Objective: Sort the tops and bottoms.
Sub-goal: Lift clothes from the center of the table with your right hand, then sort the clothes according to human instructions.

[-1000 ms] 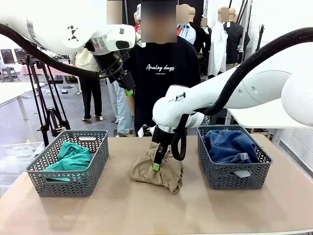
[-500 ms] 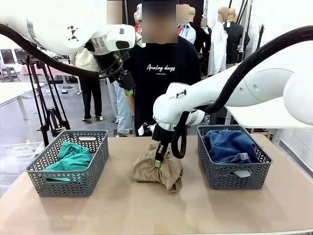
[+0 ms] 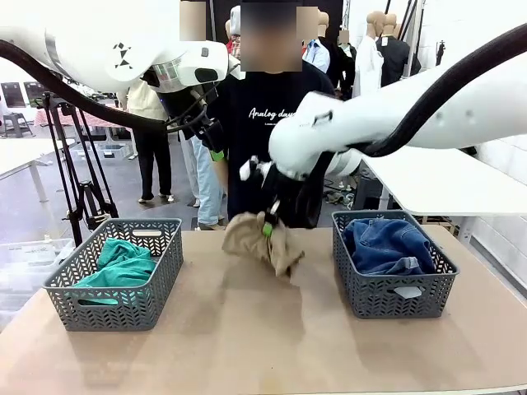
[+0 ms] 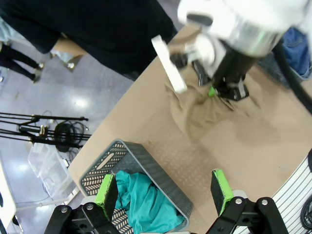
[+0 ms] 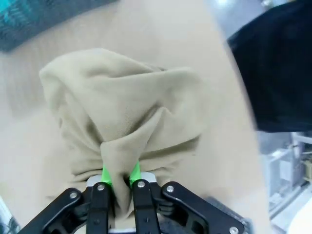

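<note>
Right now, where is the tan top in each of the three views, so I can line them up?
Front view: the tan top hangs at centre, lifted above the table, pinched by the right gripper.
Left wrist view: upper right of centre, under the right gripper.
Right wrist view: centre, bunched between the right gripper's shut fingers.
Shared landmark: the basket holding the teal shirt.

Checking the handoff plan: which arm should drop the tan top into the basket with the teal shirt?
Right: the right gripper is pinching the tan top; the left gripper hangs open, high above that basket.
</note>
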Controlling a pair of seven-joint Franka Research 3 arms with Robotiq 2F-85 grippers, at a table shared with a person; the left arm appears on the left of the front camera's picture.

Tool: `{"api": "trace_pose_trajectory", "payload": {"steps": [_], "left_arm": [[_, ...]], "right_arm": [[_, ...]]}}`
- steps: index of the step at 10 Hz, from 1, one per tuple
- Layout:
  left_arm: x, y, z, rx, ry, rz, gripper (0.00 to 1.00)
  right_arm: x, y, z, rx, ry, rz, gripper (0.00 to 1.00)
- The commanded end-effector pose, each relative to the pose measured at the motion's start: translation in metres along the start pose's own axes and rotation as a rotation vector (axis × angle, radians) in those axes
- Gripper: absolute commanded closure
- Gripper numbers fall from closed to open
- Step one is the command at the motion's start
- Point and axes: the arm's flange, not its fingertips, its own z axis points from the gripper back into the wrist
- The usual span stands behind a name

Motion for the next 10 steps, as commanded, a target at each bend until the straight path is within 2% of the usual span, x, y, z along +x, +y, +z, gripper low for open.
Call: {"api": "trace_pose_trajectory", "payload": {"steps": [1,3,4,10], "left_arm": [[-0.001,0.002,0.001,0.003,-0.007,0.004,0.01],[-0.001,0.002,0.001,0.003,-0.007,0.004,0.01],[-0.001,0.002,0.001,0.003,-0.007,0.004,0.01],[-0.001,0.002,0.001,0.003,-0.007,0.004,0.01]], "right_arm": [[-0.015,0.023,0.038,-0.102,-0.079,-0.013,1.0],[-0.016,0.019,0.065,-0.129,-0.068,-0.069,1.0],[0.003,0.011,0.059,-0.1,-0.076,-0.011,1.0],[0.003,0.011,0.059,-0.1,-0.076,-0.011,1.0]]}}
